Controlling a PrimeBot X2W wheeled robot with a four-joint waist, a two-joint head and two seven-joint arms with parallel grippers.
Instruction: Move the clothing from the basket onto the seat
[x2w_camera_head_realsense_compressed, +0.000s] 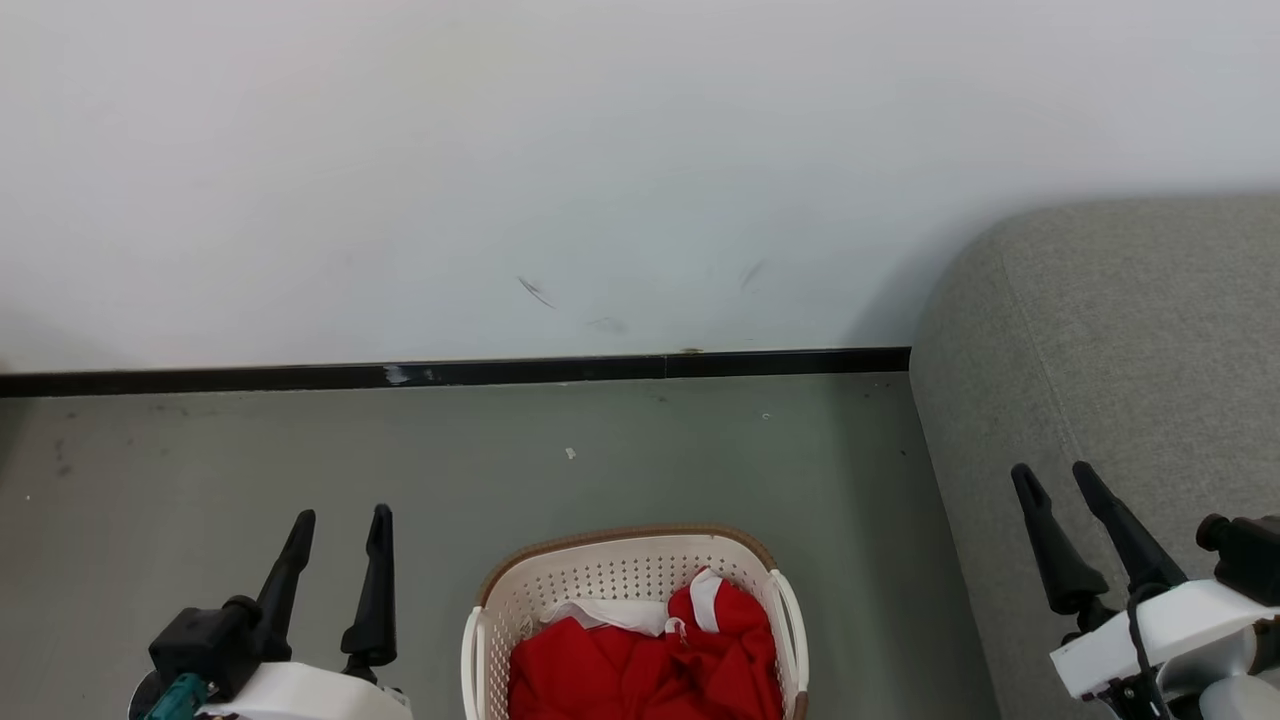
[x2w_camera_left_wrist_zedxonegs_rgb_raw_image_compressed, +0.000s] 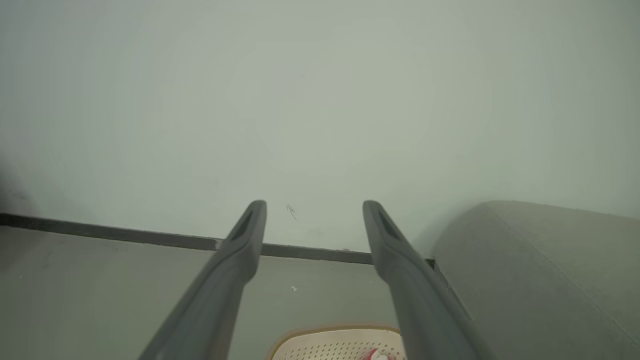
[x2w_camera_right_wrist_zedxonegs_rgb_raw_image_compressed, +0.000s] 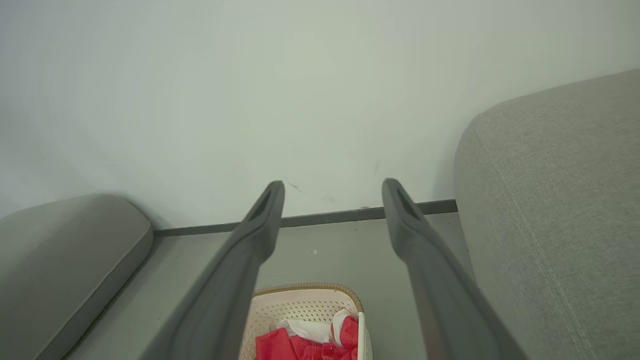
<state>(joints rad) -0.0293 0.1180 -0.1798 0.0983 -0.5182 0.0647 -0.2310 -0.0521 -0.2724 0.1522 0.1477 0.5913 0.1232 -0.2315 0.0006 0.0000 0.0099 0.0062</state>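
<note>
The basket (x2w_camera_head_realsense_compressed: 600, 572) is an oval of cream-white perforated plastic with a brown woven-look rim, standing upright on the grey floor (x2w_camera_head_realsense_compressed: 300, 450), its near part cut off by the head view's lower edge. The clothing (x2w_camera_head_realsense_compressed: 640, 668) lies inside it: bright red fabric, crumpled and bunched, with white collar or trim panels showing toward the far side and one red fold with a white band rising at the right, all below the rim. The seat (x2w_camera_head_realsense_compressed: 1120, 330) is grey woven upholstery with a rounded corner and a stitched seam, standing to the basket's right, well apart from it with bare floor between, its far end meeting the wall (x2w_camera_head_realsense_compressed: 600, 150).
</note>
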